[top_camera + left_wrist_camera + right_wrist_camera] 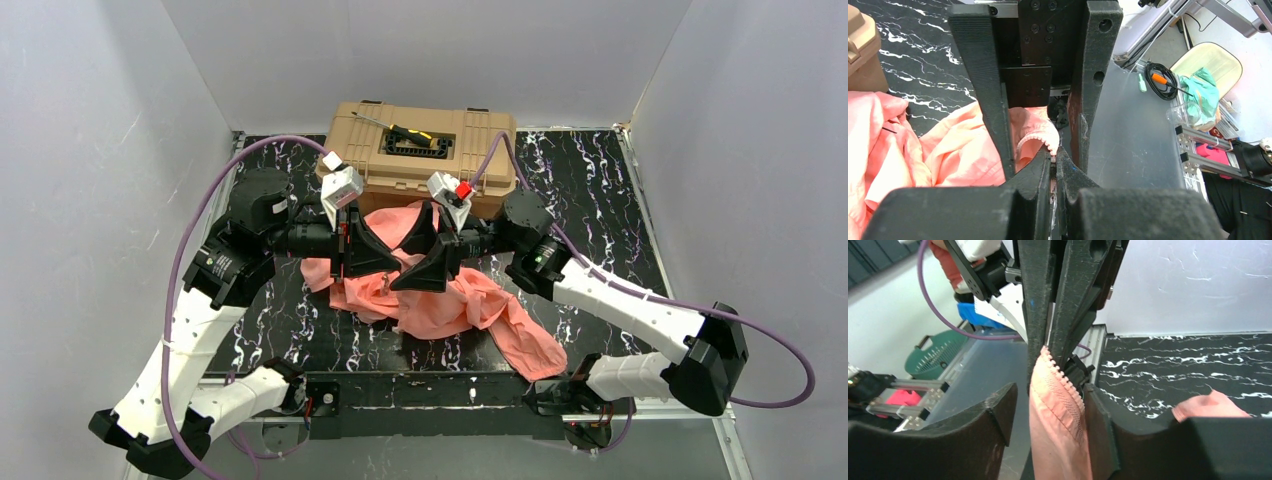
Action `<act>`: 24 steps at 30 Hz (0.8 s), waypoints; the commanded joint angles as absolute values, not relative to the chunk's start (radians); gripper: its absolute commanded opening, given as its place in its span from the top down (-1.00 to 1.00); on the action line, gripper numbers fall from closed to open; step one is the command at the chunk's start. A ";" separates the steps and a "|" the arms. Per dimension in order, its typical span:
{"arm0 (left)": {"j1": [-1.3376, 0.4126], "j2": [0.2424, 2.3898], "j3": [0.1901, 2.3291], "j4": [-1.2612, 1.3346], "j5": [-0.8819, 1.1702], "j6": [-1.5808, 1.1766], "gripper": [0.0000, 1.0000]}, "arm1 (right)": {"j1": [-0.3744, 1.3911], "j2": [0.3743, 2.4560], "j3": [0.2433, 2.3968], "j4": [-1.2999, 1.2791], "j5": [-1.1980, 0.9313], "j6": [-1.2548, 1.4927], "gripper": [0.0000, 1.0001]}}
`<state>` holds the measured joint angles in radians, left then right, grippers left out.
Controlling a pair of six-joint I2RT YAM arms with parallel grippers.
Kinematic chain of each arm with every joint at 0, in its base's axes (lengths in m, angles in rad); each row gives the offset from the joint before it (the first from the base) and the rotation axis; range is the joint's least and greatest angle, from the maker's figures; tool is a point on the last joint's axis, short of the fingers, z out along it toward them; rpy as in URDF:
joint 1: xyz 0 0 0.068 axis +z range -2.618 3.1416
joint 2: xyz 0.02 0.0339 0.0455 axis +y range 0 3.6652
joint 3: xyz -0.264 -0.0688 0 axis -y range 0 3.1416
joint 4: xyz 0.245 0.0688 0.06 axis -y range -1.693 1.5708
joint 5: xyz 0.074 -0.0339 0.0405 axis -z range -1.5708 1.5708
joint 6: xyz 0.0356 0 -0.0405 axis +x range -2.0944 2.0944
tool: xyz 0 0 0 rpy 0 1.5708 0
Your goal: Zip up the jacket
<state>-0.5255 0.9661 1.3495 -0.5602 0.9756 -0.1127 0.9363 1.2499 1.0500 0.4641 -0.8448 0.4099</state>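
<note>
Both arms meet over the jacket (440,305)
Left gripper (1054,155) pinches its zipper edge, right gripper is closing on it

One jacket (440,300), one toolbox (420,150), two arms.

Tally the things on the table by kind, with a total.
Jacket: 1
Toolbox: 1
Screwdriver, lying on the toolbox lid: 1
Total: 3
</note>
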 commanded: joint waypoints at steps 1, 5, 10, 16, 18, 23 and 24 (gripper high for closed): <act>-0.520 0.958 1.374 -0.527 0.978 -0.121 1.00 | 0.934 1.213 1.002 0.761 -0.831 0.562 -0.07; -0.520 0.948 1.373 -0.530 0.948 -0.108 1.00 | 0.934 1.210 0.974 0.807 -0.814 0.602 0.35; -0.518 0.938 1.375 -0.529 0.916 -0.087 1.00 | 0.934 1.199 0.961 0.784 -0.811 0.610 0.40; -0.518 0.935 1.369 -0.509 0.903 -0.098 1.00 | 0.934 1.213 0.965 0.767 -0.800 0.623 0.17; -0.517 0.935 1.370 -0.508 0.898 -0.099 1.00 | 0.934 1.219 0.965 0.762 -0.796 0.622 0.09; -0.516 0.933 1.373 -0.506 0.889 -0.097 1.00 | 0.934 1.221 0.971 0.700 -0.801 0.583 0.23; -0.516 0.933 1.374 -0.505 0.888 -0.097 1.00 | 0.934 1.221 0.973 0.686 -0.804 0.574 0.27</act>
<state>-0.5255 0.9489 1.3495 -0.5236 0.9047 -0.1017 0.9352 1.2373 0.9638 0.6987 -0.7921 0.6025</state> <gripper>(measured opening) 0.021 0.400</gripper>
